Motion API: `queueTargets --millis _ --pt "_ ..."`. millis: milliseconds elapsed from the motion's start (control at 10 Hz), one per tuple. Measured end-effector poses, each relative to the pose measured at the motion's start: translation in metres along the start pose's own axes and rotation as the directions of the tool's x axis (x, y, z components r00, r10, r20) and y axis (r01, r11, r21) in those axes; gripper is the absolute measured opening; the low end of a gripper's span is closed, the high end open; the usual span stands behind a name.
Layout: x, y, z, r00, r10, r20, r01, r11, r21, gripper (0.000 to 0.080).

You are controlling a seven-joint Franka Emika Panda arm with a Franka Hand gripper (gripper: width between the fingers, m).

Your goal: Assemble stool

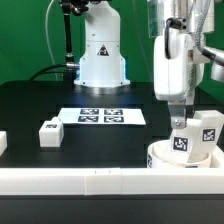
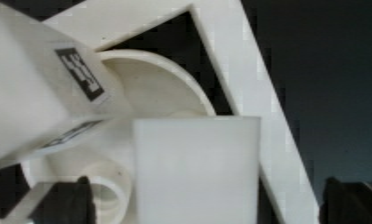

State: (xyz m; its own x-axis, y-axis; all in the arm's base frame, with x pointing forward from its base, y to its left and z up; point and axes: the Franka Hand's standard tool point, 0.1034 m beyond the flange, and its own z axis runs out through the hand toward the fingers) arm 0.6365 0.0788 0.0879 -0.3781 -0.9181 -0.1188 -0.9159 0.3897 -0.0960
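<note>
The round white seat point(image 1: 165, 158) lies at the exterior view's front right, against the border rail. Two tagged white legs stand on it: one point(image 1: 181, 141) right under my gripper point(image 1: 178, 121) and one point(image 1: 207, 129) to its right. In the wrist view the nearer leg point(image 2: 193, 165) sits between my fingertips point(image 2: 67, 203) with a gap on each side, so my gripper point(image 2: 209, 205) is open around it. The seat point(image 2: 156, 95) and the other tagged leg point(image 2: 50, 75) show behind it. A third leg point(image 1: 50, 132) lies loose on the table at the left.
The marker board point(image 1: 100, 117) lies mid-table before the robot base point(image 1: 102, 55). The long white border rail point(image 1: 90, 181) runs along the front and shows slanting in the wrist view point(image 2: 254, 95). A white part point(image 1: 2, 144) sits at the far left edge.
</note>
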Motion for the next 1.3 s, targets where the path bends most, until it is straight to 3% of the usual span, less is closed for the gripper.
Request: queueTargets --millis 400,500,800,1000,1300 --pt "0.0 0.001 0.001 0.971 -0.237 -0.005 0.237 0.971 -0.004 0.0649" --pt "-0.006 0.001 -0.002 0.917 -0.398 -0.018 0.397 0.918 -0.014 0.0649" --pt "-0.024 0.009 -0.005 0.825 -0.565 -0.013 0.565 0.825 0.003 0.0649" --pt "-0.023 0.01 -0.003 0.758 -0.652 -0.018 0.652 0.758 0.01 0.0649" --pt "-0.022 0.009 -0.003 0.578 -0.815 -0.024 0.816 0.579 0.002 0.0649"
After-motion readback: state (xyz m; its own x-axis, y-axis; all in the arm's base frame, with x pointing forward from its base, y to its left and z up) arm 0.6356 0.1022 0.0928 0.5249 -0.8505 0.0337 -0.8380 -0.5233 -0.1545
